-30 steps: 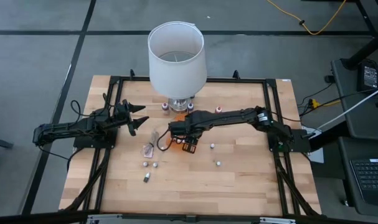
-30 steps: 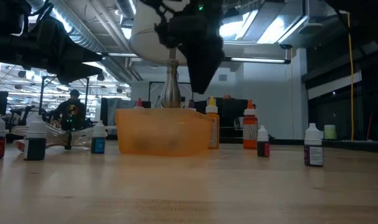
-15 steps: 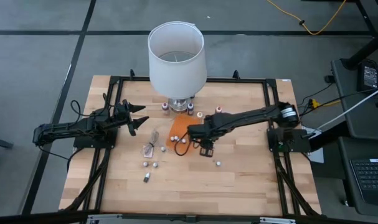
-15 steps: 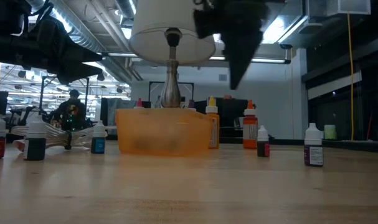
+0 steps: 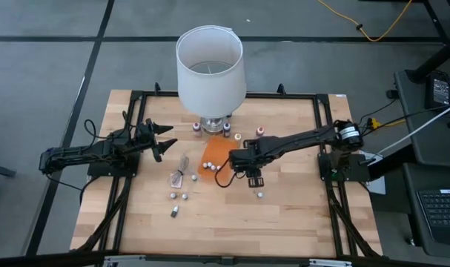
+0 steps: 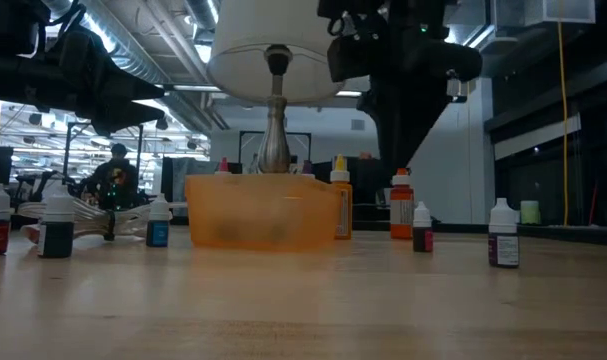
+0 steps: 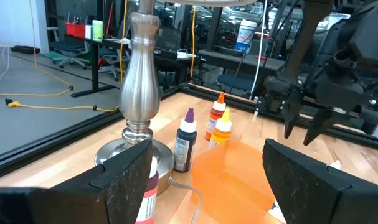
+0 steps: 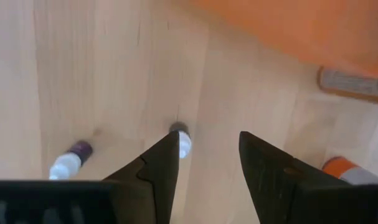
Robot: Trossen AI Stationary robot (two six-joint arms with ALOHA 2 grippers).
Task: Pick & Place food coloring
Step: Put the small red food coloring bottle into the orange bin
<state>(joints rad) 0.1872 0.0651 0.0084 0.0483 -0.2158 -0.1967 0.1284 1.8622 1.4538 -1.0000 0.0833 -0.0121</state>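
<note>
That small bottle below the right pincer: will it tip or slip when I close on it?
Probably tips easily: the bottle stands upright on a narrow base. Likely very light, being tiny beside the open right pincer. It sits close to one finger, so that finger may nudge it over first.

This is a robotics lab in an open industrial hall: exposed ceiling ducts (image 6: 133, 70) overhead, a person at a workstation (image 6: 111, 175) at my ten o'clock, rolling office chairs (image 7: 70, 46), and yellow cable (image 5: 373, 30) across grey concrete.
</note>
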